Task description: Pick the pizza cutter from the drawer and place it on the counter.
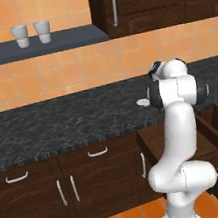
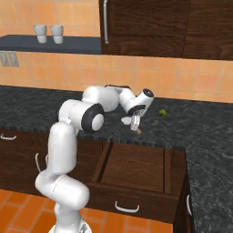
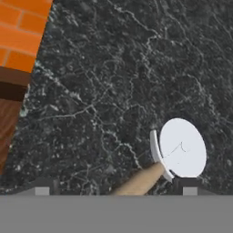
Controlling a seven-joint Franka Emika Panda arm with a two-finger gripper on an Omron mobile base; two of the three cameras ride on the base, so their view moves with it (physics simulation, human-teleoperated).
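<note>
I judge the step in hand to be the release and the pull-away: the pizza cutter [image 3: 175, 154] lies on the counter [image 3: 113, 82], its silver-white wheel flat on the black stone and its tan handle running down toward the hand. To finish well, I want to lift straight up off the slab before swinging anywhere, so neither finger drags the handle or flicks the wheel along the stone. I would also keep the climb clear of the open drawer [image 2: 136, 168], which stands pulled out just below the counter edge, so that a nudged cutter cannot slide back over the rim and drop in.

The gripper [image 3: 116, 190] hangs low over the counter, and in the hand view its two finger tips stand far apart, one at each side, with the cutter's handle passing between them. The right-hand tip sits just under the wheel's edge; I cannot quite tell whether it touches the wheel or only lies close by, as that corner is cramped. The jaws look fully spread and grip nothing. In the right base view the hand points down at the slab, with the wheel a pale patch on the stone beside the fingers. A small green object [image 2: 161, 112] rests on the counter well apart to the side, out of my path.
</note>
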